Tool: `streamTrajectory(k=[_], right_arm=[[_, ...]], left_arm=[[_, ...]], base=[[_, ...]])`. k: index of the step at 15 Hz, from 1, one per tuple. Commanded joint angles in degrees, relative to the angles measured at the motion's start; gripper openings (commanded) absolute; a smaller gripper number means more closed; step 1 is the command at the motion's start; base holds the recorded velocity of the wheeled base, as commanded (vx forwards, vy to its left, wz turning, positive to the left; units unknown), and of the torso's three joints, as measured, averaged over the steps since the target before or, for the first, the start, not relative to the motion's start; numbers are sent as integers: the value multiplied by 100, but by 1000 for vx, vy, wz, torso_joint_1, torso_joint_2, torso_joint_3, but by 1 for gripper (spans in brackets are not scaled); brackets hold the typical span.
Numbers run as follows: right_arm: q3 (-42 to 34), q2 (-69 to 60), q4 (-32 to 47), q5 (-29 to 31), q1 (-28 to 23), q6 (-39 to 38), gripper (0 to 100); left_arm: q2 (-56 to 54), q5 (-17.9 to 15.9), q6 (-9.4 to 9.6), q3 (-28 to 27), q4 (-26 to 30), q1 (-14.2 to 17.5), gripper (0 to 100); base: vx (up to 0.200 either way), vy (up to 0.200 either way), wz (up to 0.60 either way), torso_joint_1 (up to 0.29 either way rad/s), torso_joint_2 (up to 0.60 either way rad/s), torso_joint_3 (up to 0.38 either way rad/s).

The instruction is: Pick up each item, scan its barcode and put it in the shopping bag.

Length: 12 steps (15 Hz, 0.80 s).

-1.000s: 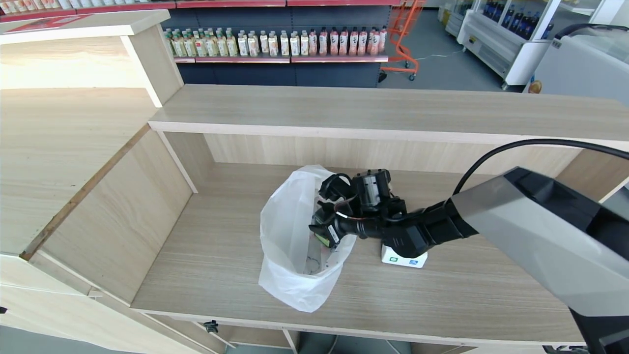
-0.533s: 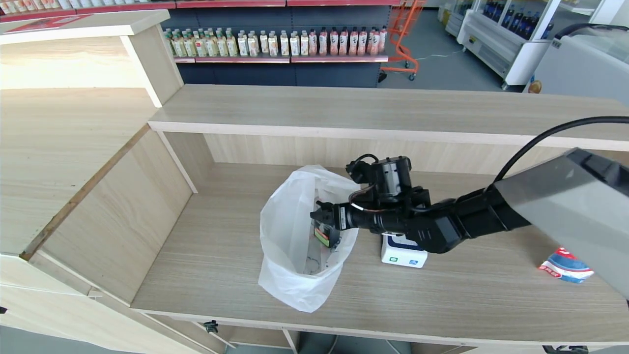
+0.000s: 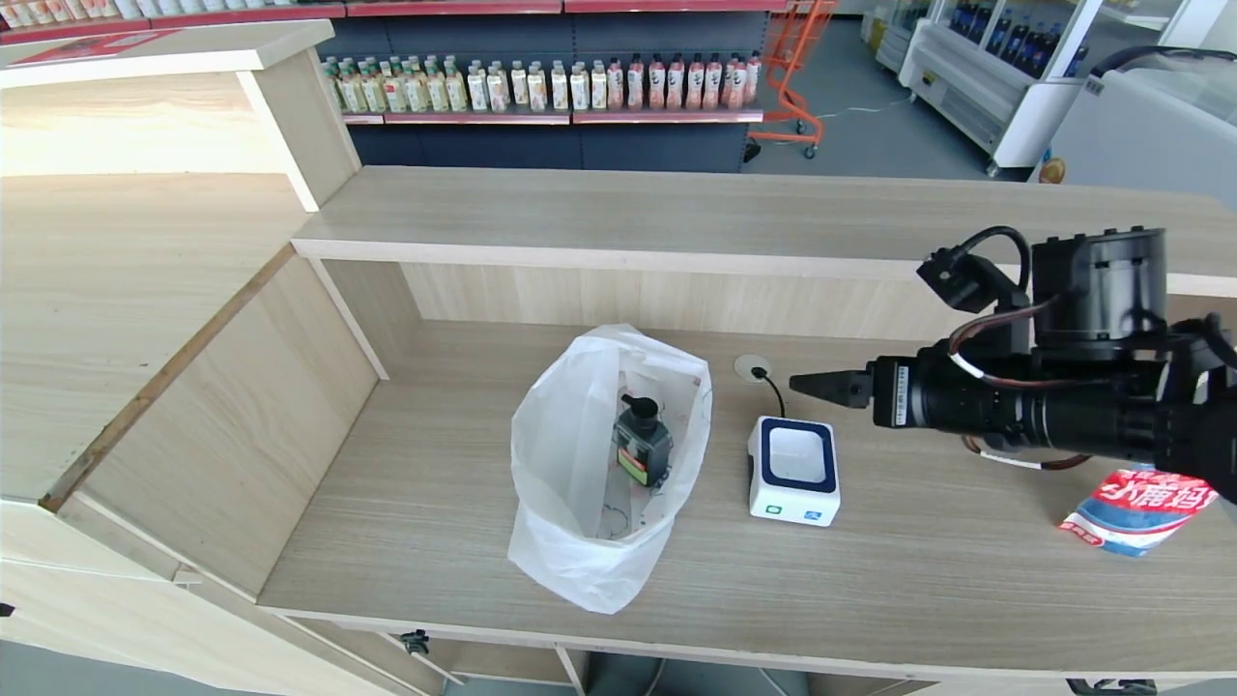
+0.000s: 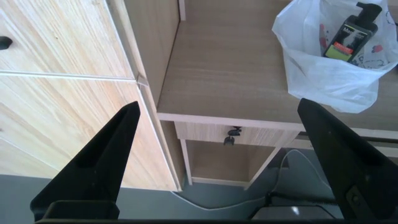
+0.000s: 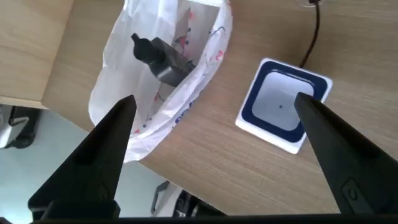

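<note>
I see the dark pump bottle [image 3: 642, 447] sitting inside the white shopping bag [image 3: 565, 503], whose mouth is open, on the wooden counter [image 3: 435, 522]. Just to the right of the bag lies the white-and-blue scanner [image 3: 794, 469], with its cable [image 3: 770, 389] running to the back of the counter. A red-and-blue snack packet [image 3: 1126, 507] lies near the counter's right end. My right gripper [image 3: 817, 386] hovers over the counter near the scanner, fingers spread and holding nothing. My left gripper [image 4: 217, 104] hangs out in front of the counter's near edge, left of the bag, also spread and empty.
</note>
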<state>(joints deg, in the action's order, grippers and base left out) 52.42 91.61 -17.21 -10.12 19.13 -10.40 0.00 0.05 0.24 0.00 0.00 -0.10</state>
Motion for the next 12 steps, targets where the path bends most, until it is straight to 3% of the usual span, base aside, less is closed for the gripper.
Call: streamTrajectory(k=[1,5,8,12], right_arm=[[-399,-1277,447,572,-682,143,100],[-549,-1910,1176,818,-928,-498,100],[-645,-2095,1475,810,-1130,-507,100],[-672,-2042,1484,818,-1359,-744,100]], left_arm=[[9,4,2,0,0,1,100],[0,4,2,0,0,1,100],[9,-5,-7,0,0,1,100],[9,-5,-7,0,0,1,100]], base=[[0,0,0,0,0,0],[0,0,0,0,0,0],[0,0,0,0,0,0],[0,-200,0,4,4,1]])
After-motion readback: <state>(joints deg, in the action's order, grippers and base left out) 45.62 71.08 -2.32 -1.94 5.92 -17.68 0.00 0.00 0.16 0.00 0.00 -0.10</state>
